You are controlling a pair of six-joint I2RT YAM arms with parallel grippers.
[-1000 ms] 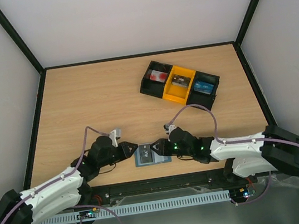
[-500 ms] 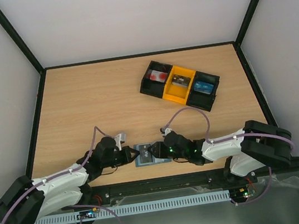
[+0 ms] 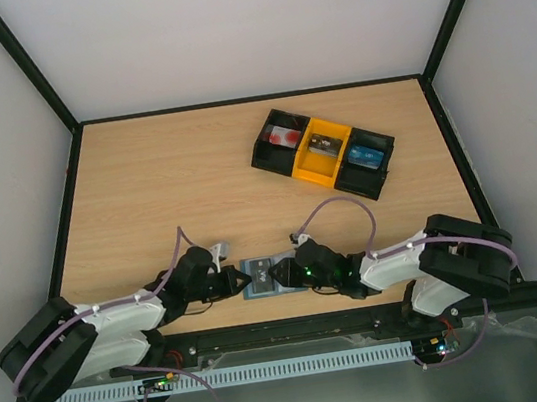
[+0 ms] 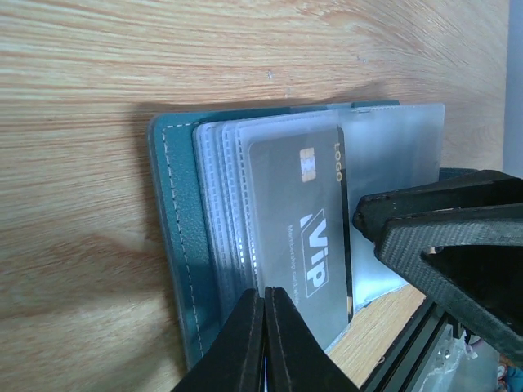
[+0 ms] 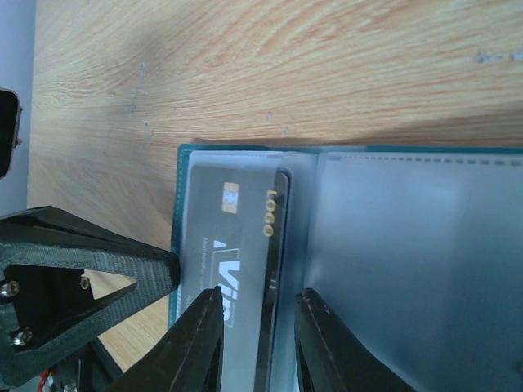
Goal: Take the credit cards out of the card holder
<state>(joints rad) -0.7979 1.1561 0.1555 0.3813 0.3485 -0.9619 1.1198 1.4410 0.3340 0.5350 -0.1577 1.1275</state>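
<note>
The dusty-blue card holder (image 3: 258, 276) lies open near the table's front edge, clear sleeves fanned out (image 4: 216, 204). A dark grey credit card (image 4: 302, 229) marked VIP sits in the top sleeve (image 5: 233, 220). My left gripper (image 4: 265, 292) is shut, its tips at the near edge of the sleeves; whether a sleeve is pinched I cannot tell. My right gripper (image 5: 257, 298) is open, its fingers standing either side of the grey card's inner long edge. In the top view the left gripper (image 3: 238, 281) and right gripper (image 3: 277, 273) face each other across the holder.
A three-bin tray (image 3: 385, 168) stands at the back right. It holds a white card with red marks (image 3: 285, 137), a dark card (image 3: 322, 146) in the yellow bin and a blue card (image 3: 366, 155). A black rail runs along the table's front edge.
Both arms have come down toward the holder. The left gripper has gone from slightly open to shut, and the right gripper's fingers have narrowed around the grey card.
</note>
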